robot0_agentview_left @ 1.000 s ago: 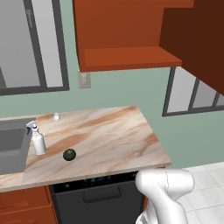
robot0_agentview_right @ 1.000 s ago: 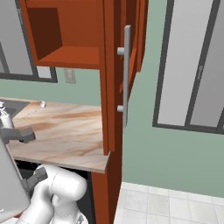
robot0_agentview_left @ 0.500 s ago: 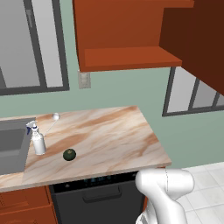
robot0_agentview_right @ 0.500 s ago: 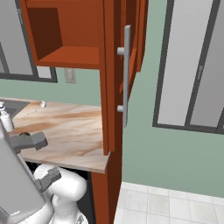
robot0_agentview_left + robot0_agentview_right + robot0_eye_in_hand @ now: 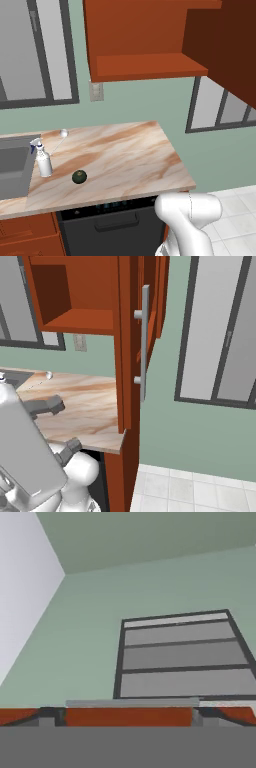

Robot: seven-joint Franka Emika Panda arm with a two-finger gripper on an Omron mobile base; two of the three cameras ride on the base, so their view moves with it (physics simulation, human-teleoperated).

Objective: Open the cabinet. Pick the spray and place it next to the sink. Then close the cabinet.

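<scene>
Spray [image 5: 43, 160] sits beside sink [image 5: 12, 170]; cabinet [image 5: 131, 351] door hangs open — gripper [image 5: 59, 425] spread, push flat near handle [image 5: 144, 341].

A red-brown wall cabinet [image 5: 150, 45] hangs open, its door [image 5: 131, 341] (with a grey vertical bar handle [image 5: 144, 341]) swung wide. A small white spray bottle [image 5: 43, 159] stands upright on the marble desk [image 5: 125, 160], just beside the grey sink [image 5: 12, 167].
</scene>
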